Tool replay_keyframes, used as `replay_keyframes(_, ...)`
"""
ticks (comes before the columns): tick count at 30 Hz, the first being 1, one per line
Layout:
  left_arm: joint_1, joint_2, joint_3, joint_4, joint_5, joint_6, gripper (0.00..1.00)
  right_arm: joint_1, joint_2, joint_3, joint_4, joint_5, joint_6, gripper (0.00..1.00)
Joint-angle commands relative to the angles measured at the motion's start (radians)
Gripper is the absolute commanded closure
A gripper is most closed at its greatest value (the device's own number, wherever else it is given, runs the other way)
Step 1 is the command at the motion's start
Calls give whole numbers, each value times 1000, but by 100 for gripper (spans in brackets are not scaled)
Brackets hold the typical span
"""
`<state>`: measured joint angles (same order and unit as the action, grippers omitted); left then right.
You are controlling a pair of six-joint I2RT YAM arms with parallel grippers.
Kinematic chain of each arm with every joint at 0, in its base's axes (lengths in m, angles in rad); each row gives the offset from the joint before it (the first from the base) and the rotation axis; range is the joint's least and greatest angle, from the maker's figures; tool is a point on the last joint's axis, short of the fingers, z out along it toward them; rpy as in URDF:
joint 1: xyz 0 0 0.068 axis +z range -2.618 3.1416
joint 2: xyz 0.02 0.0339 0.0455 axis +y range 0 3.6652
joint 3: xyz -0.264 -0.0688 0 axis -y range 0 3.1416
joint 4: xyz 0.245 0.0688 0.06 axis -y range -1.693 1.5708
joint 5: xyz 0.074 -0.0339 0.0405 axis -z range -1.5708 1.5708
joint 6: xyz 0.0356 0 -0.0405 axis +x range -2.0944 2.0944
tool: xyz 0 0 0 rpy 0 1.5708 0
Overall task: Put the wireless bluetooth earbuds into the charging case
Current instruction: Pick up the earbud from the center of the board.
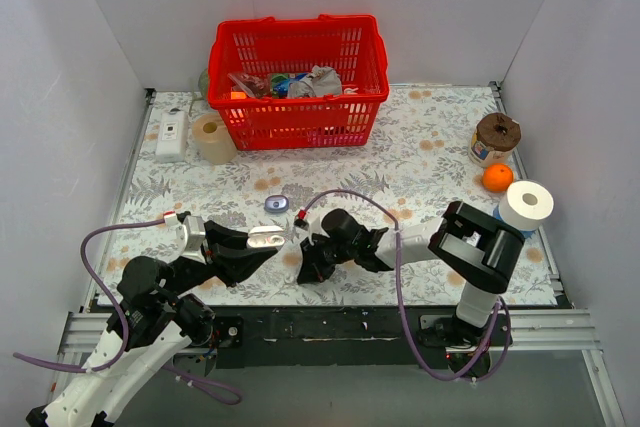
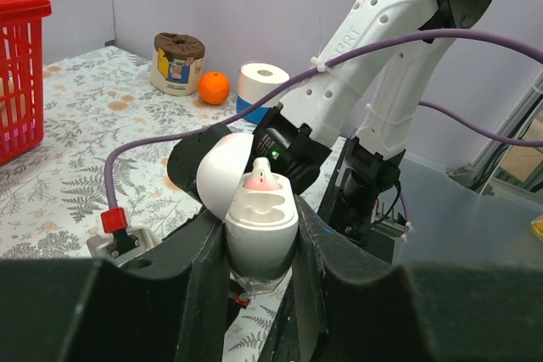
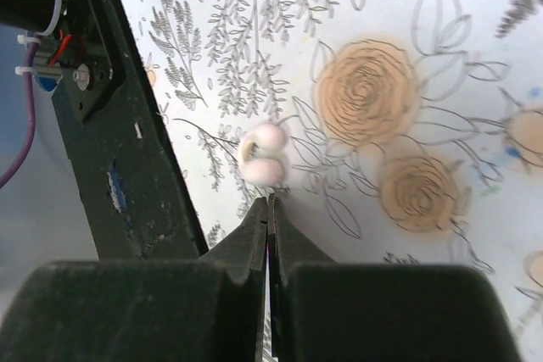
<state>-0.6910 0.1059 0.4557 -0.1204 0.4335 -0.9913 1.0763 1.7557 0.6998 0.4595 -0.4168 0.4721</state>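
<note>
My left gripper (image 2: 260, 252) is shut on a white egg-shaped charging case (image 2: 259, 222) and holds it upright, its lid (image 2: 222, 174) hinged open to the left. One pinkish earbud (image 2: 261, 181) sits in the far hollow, and the near hollow is bare. From above, the case (image 1: 268, 238) hangs between the two arms. A second pinkish-white earbud (image 3: 262, 157) lies on the floral cloth just beyond the tips of my right gripper (image 3: 268, 203). That gripper is shut with nothing between its fingers. In the top view the right gripper (image 1: 306, 269) points down at the cloth near the front edge.
A small lavender-blue oval object lies on the cloth behind the grippers. A red basket (image 1: 298, 82) of items stands at the back, with a beige roll (image 1: 212, 137) and a white power strip to its left. A jar (image 1: 495, 137), an orange (image 1: 497, 177) and a toilet roll (image 1: 526, 205) stand at the right.
</note>
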Motion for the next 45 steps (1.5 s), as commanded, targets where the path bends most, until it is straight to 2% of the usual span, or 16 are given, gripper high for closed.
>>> replay_keyframes(1,-1,6,18,2,-7,8,100,-30,-59,-36,-25,42,-49,99)
replay_keyframes(6,-2,5,17,5,-4,8,100,19,-123,38,-180,59,-179,99)
replay_keyframes(8,-2,5,20,5,-4,10,100,63,-160,81,-270,117,-243,86)
replay_keyframes(9,-1,6,23,4,-6,13,100,77,-170,90,-291,136,-260,77)
replay_keyframes(12,-1,6,28,7,-4,13,100,109,-190,122,-347,185,-325,64)
replay_keyframes(15,-2,5,31,14,-1,8,100,119,-177,148,-367,194,-352,59)
replay_keyframes(23,-2,8,51,10,4,3,100,117,-58,244,-410,162,-365,54)
replay_keyframes(45,-2,8,46,11,5,3,100,131,-24,291,-377,130,-329,54)
